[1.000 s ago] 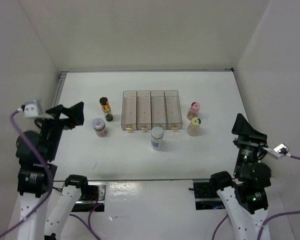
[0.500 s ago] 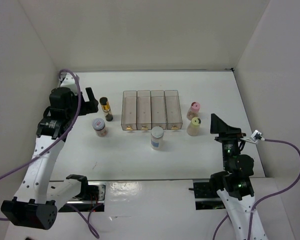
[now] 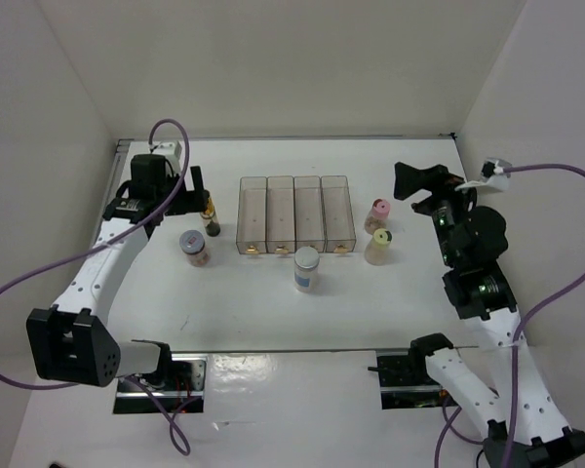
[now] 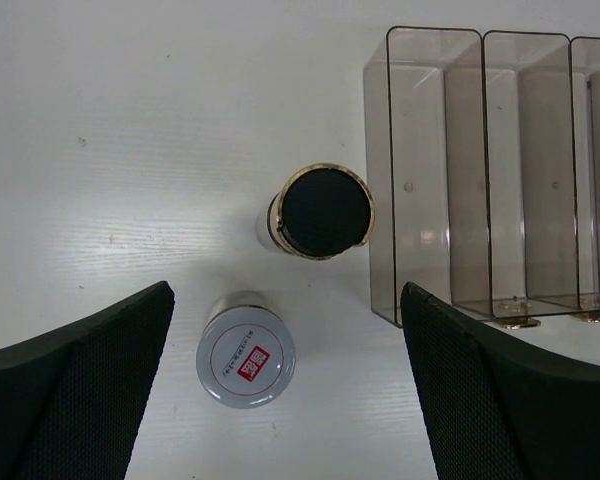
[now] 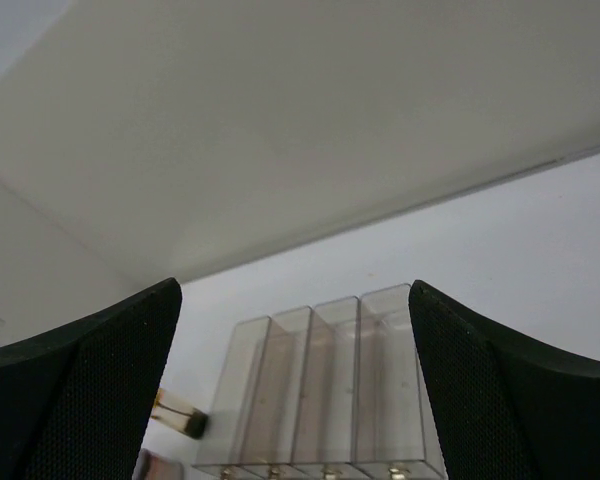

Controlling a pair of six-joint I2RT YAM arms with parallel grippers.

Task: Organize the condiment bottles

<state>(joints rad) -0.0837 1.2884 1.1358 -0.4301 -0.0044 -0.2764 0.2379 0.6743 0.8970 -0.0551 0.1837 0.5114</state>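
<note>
Top external: five bottles stand upright on the bench [image 3: 253, 307] around a clear four-slot tray [image 3: 267, 216], none in a slot. Amber bottle [image 3: 211, 220] just left of the tray. Lilac jar [image 3: 194, 247] near it, on the arm side. Pale-lidded jar [image 3: 306, 268] before the tray's front edge, near the third slot. Pink bottle [image 3: 378, 212] and cream bottle [image 3: 379, 247] close together off the tray's right end, pink the farther from the arms.

Left wrist: left fingers [image 4: 90, 390] spread wide, looking down at a slant, gripping nothing. Black cap of the amber bottle sits beyond their tips, just beside the tray's left wall; touching or not, cannot tell. Lilac jar lies closer to the left-hand finger.

Right wrist: right fingers [image 5: 90, 370] also spread wide and empty, aimed across the tray from its right end. From above they sit right of the pink bottle, apart from it.
</note>
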